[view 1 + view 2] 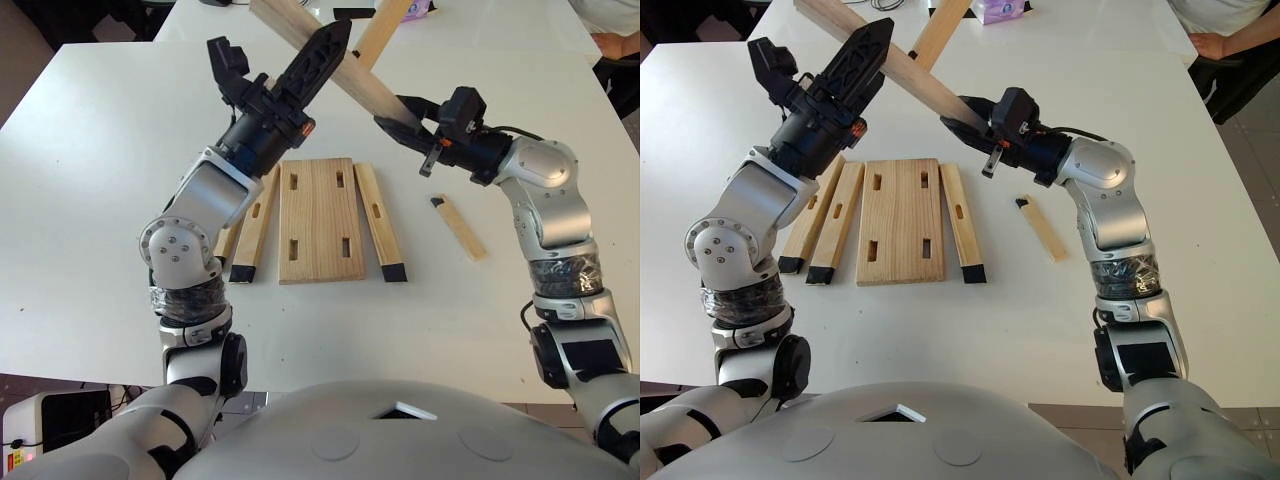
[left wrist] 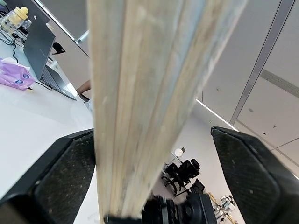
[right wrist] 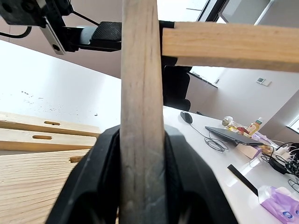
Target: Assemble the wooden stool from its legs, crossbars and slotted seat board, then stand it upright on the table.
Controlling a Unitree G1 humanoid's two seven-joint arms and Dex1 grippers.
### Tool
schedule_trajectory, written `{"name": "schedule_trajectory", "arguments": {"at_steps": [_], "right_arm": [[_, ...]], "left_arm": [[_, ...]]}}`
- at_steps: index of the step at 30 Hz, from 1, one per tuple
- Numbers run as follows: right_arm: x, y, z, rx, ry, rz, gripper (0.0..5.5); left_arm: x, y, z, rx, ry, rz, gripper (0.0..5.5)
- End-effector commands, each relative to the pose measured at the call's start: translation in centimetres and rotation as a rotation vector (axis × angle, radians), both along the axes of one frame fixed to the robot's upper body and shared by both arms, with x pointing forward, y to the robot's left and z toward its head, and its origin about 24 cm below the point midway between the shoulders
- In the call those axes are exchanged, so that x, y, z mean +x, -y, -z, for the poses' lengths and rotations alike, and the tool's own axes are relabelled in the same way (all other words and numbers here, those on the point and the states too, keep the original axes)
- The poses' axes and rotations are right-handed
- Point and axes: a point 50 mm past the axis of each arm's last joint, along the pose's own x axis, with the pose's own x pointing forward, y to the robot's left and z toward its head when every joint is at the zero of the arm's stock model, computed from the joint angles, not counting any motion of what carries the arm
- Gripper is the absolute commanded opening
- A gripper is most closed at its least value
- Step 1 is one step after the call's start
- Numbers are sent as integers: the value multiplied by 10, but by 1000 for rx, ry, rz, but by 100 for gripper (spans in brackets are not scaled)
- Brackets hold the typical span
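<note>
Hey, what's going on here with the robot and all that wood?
The robot is assembling wooden parts. Its left gripper is open and its right gripper holds a wooden bar with a second bar joined to it, raised above the table. The seat board lies flat with three slotted bars beside it and a short piece farther right.

both arms lifted, elbows bent, forearms angled inward. right gripper [image 1: 398, 113] fingers [image 3: 93, 177] clamp a long bar [image 1: 360, 85]; a second bar [image 1: 382, 28] sticks out from its side, joined to it.
</note>
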Motion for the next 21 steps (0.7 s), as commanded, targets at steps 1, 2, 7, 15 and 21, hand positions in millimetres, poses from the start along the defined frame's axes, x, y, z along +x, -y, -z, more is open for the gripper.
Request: {"name": "schedule_trajectory", "arguments": {"at_steps": [1, 2, 7, 15, 21], "right_arm": [[-7, -4, 4, -6, -6, -9, 106], [-7, -4, 4, -2, -8, -5, 106], [-8, -1, 7, 18, -22, 35, 106], [-8, -1, 6, 1, -13, 30, 106], [-7, 0, 6, -39, 1, 10, 106]], "left_arm": [[5, -3, 1, -7, -20, -44, 421], [6, -4, 1, -12, -27, -54, 421], [9, -8, 5, -12, -63, -92, 421], [3, -4, 12, 63, -64, -42, 421], [3, -4, 9, 94, -35, -11, 421]]}}
